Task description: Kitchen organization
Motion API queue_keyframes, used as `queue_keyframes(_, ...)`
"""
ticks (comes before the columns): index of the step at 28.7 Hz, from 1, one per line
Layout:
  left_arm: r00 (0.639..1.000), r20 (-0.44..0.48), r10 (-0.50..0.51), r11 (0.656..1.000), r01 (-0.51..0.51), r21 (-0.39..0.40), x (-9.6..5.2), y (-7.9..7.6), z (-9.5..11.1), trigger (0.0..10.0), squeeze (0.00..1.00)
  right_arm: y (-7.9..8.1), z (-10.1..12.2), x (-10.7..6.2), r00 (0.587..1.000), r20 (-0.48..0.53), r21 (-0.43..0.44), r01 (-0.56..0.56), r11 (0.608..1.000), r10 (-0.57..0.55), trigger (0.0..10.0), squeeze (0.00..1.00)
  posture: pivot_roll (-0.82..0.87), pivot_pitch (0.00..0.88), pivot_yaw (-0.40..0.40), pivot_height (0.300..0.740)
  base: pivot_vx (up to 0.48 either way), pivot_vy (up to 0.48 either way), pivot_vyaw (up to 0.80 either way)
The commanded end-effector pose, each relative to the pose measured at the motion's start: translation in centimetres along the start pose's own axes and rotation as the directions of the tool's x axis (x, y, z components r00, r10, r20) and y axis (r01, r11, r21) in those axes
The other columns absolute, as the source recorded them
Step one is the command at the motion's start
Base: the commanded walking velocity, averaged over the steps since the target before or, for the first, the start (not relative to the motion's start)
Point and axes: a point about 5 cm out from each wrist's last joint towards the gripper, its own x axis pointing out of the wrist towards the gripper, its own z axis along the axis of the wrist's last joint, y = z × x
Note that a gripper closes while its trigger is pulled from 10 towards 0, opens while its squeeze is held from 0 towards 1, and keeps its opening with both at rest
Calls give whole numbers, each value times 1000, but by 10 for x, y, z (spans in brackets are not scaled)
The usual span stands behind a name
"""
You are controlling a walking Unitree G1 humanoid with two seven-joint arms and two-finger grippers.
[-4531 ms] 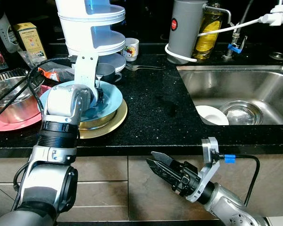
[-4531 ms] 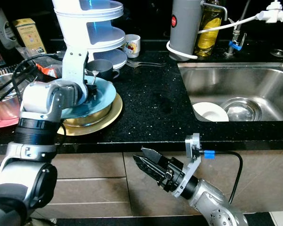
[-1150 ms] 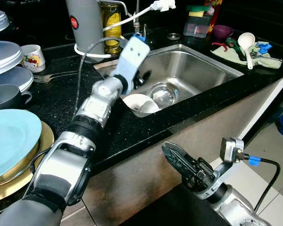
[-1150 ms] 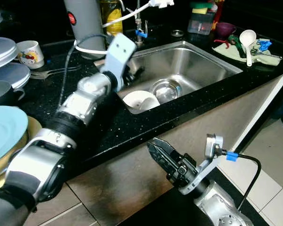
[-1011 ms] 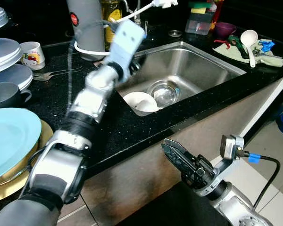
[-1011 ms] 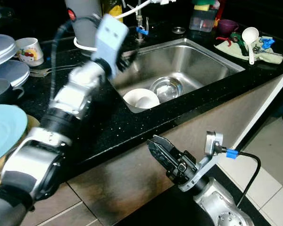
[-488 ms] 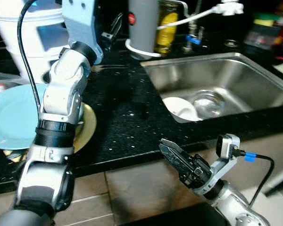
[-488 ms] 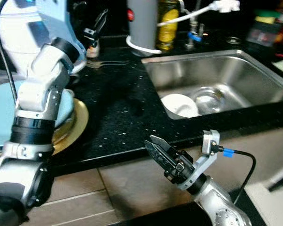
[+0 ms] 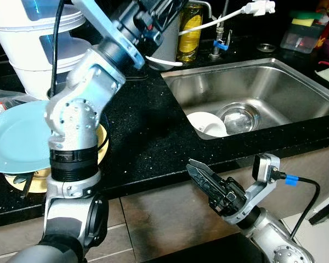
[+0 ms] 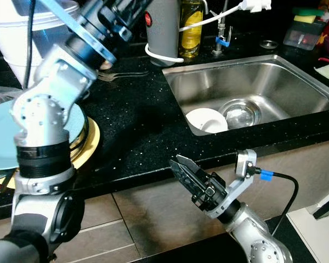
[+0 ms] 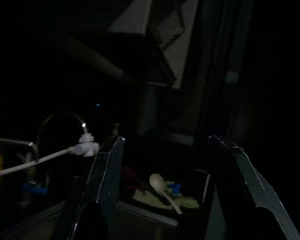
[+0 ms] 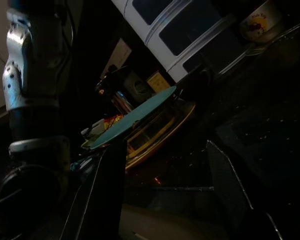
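My left arm is raised high over the counter, and its gripper (image 9: 163, 10) hangs in front of the grey canister (image 9: 168, 34). In the left wrist view its fingers (image 11: 104, 192) stand open with nothing between them. My right gripper (image 9: 193, 167) stays low in front of the cabinet, below the counter edge, open and empty. A light blue plate (image 9: 16, 143) lies on a gold plate stack (image 10: 90, 141) at the left. In the steel sink (image 9: 274, 82) a white bowl (image 9: 206, 124) lies beside a steel bowl (image 9: 239, 116).
A white tiered rack (image 9: 41, 52) stands at the back left, with a fork (image 10: 124, 73) on the black counter (image 9: 148, 137) near it. An oil bottle (image 9: 189, 34), a tap with a white hose (image 9: 219, 24) and a sponge box (image 9: 300, 37) line the back.
The head has turned back toward the counter's left. My left arm has left the sink rim and risen up before the grey canister. The right arm has stayed low.
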Motion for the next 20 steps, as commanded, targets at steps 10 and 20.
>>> queue_keyframes(10, 975, -217, 39, 999, -32, 36, -35, -5, -44, 10000, 0, -4, -2, 1, 1000, -11, 24, -7, 1000, 7, 10000, 0, 92, 39, -35, 740, 0, 0, 0)
queue_keyframes(20, 944, -330, 22, 999, -13, 29, -42, -11, -81, 10000, 0, -9, 1, 0, 1000, 4, 9, 24, 1000, -24, 10000, 0, 76, 31, -30, 740, -27, 0, 0)
